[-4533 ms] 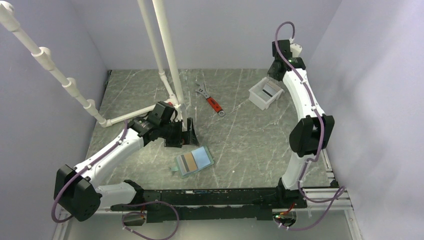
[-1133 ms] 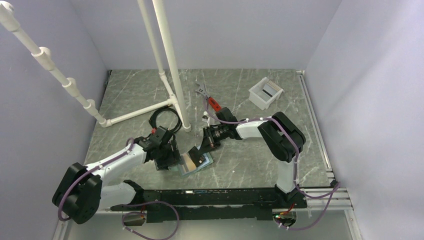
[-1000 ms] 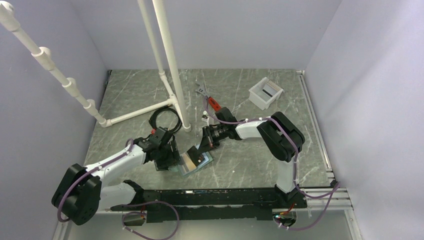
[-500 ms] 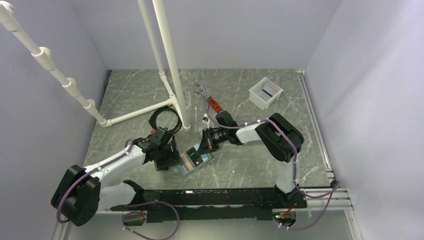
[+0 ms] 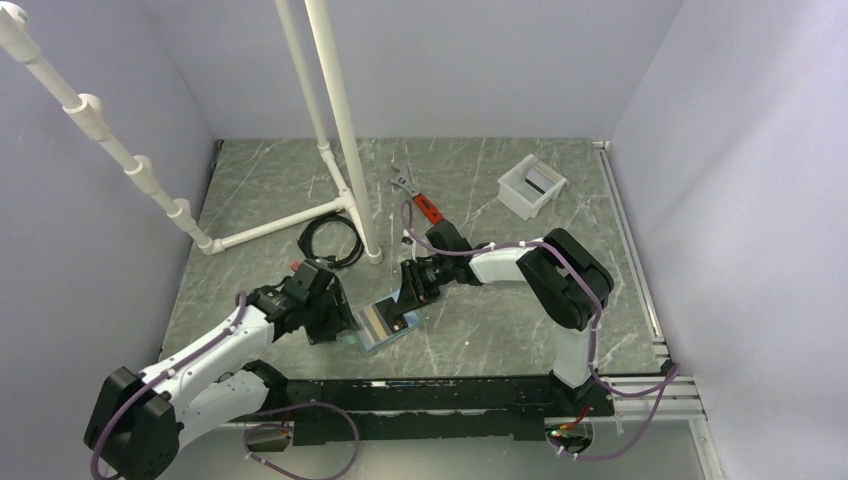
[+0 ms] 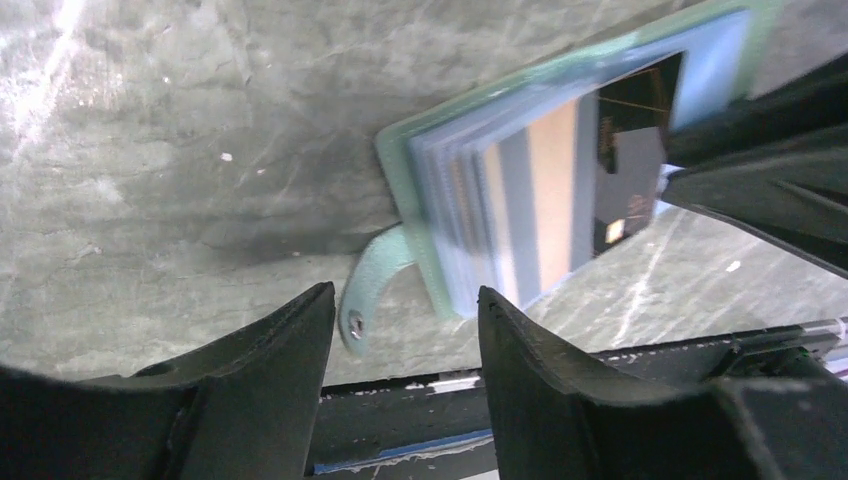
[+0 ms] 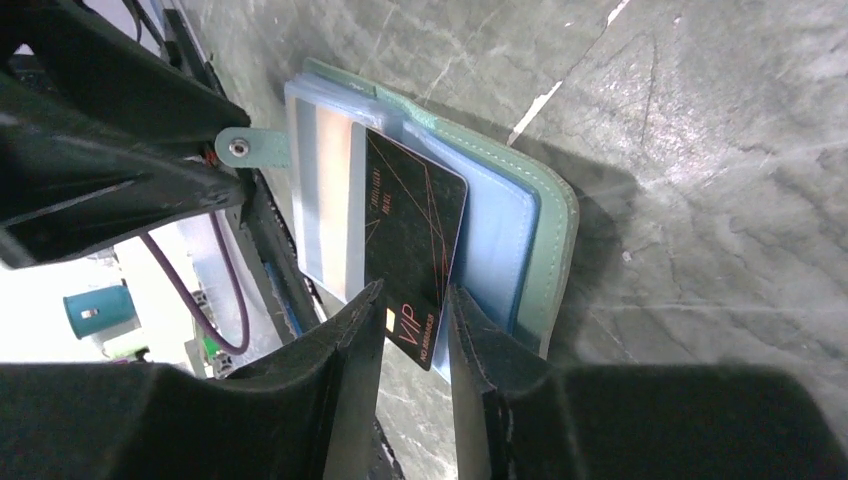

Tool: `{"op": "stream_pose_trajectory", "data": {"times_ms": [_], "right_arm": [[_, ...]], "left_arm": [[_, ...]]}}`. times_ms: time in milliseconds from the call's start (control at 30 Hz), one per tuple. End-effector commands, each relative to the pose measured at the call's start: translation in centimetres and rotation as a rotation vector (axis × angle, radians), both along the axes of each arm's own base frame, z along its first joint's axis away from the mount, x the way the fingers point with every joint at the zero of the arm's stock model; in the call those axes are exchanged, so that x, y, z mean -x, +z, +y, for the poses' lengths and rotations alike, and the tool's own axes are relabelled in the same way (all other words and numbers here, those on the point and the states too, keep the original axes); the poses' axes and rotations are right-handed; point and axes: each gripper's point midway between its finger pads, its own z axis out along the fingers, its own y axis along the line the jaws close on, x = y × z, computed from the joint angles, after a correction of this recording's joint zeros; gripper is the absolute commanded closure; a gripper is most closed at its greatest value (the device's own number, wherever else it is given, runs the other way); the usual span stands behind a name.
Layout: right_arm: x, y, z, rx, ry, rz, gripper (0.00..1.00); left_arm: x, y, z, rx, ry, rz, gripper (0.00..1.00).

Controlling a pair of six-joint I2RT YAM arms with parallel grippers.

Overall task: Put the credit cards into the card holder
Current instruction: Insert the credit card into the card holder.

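The grey-green card holder (image 5: 368,343) lies open near the table's front edge, clear sleeves up. A black credit card (image 7: 415,230) with VIP lettering rests slanted on the sleeves. Its lower end hangs between the parted jaws of my right gripper (image 7: 415,290), with a gap on the left side. A tan-and-grey striped card (image 6: 550,200) shows under the sleeves. My left gripper (image 6: 405,295) is open with nothing between its jaws. It sits at the holder's left corner, just short of the snap strap (image 6: 370,290). From above, the left gripper (image 5: 343,322) and right gripper (image 5: 407,298) flank the holder.
A white tub (image 5: 531,185) stands at the back right. A red-handled wrench (image 5: 420,200) and a black cable coil (image 5: 335,240) lie behind the arms. White pipes (image 5: 345,130) rise at the back left. A black rail (image 5: 420,395) runs along the near edge.
My right jaws have parted from the black card, which now rests on the holder. The left arm has drawn back slightly to the left, its jaws a little narrower.
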Motion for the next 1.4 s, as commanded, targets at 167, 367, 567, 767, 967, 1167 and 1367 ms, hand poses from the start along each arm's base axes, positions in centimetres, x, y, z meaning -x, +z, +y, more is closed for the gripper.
{"op": "stream_pose_trajectory", "data": {"times_ms": [167,367,567,767,967,1167,1367], "right_arm": [[0.7,0.7,1.5,-0.008,0.076,-0.077,0.71],[2.9,1.7,4.5,-0.058,0.136,-0.065,0.73],[4.2,2.9,5.9,-0.103,0.157,-0.08,0.71],[4.1,3.0,6.0,-0.113,0.146,-0.089,0.68],[4.3,4.1,6.2,-0.136,0.161,-0.079,0.59],[1.7,5.2,1.8,0.093,0.086,-0.293,0.39],[-3.9,8.4,-5.0,0.42,-0.09,-0.647,0.27]], "left_arm": [[0.6,-2.6,-0.4,0.0,-0.005,0.067,0.52],[-0.2,-3.0,-0.9,0.003,-0.017,0.069,0.55],[-0.4,-3.1,-1.3,0.016,-0.02,0.063,0.56],[-0.3,-3.0,-1.3,0.02,-0.024,0.064,0.56],[-0.1,-2.3,-1.0,0.023,-0.016,0.047,0.55],[0.2,-0.8,-0.8,0.044,-0.013,0.011,0.5],[0.2,0.6,-0.8,0.067,-0.038,-0.034,0.44]]}}
